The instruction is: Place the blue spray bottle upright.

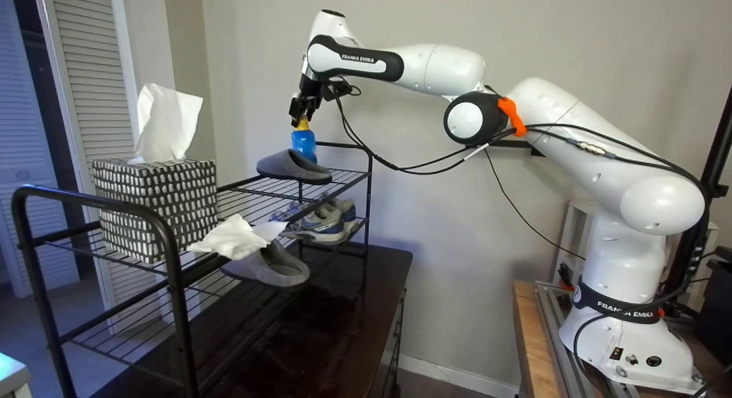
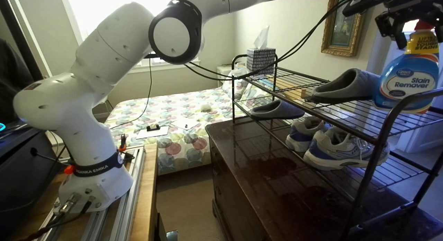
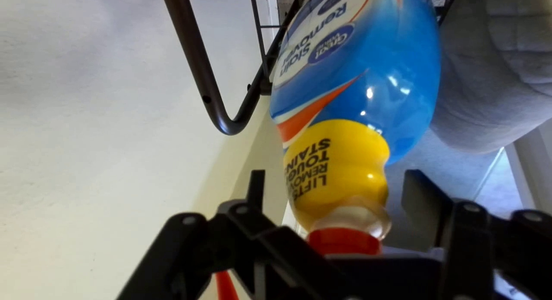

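Wrist view: your gripper (image 3: 338, 192) is spread either side of one blue spray bottle (image 3: 355, 106), upright on the top shelf (image 2: 332, 121); in an exterior view, left of the bottle sit two slippers (image 2: 360, 83), two sneakers (image 2: 341, 154), one far tissue box (image 2: 260, 58)

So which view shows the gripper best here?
The wrist view: there the gripper is seen up close and open, and gaps show between its fingers and the neck of the spray bottle. The exterior views show it either small and dark or cut off by the picture's edge.
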You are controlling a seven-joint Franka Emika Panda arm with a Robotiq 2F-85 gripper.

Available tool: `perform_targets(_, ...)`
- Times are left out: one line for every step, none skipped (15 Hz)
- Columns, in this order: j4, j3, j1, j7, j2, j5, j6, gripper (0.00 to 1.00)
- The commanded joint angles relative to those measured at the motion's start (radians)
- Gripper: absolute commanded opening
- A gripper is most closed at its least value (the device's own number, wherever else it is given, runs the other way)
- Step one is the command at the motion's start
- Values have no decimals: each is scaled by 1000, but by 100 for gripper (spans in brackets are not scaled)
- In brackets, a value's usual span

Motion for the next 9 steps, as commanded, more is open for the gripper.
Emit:
perform_targets(-6, 20, -15, -71, -31, 26, -89, 100)
perform_targets(-9, 24, -18, -98, -40, 28, -117, 100)
perform_targets(-8, 28, -22, -126, -48, 30, -142, 100)
perform_targets(-10, 36, -26, -161, -59, 34, -172, 100)
perform_targets(-12, 44, -31, -200, -72, 37, -209, 100)
perform_targets(-16, 47, -33, -234, -85, 35, -248, 100)
perform_targets(-16, 43, -31, -263, -94, 25, -283, 100)
perform_targets(-17, 33, -28, -281, -104, 10, -322, 100)
perform_targets(-15, 26, -27, -296, -112, 1, -350, 100)
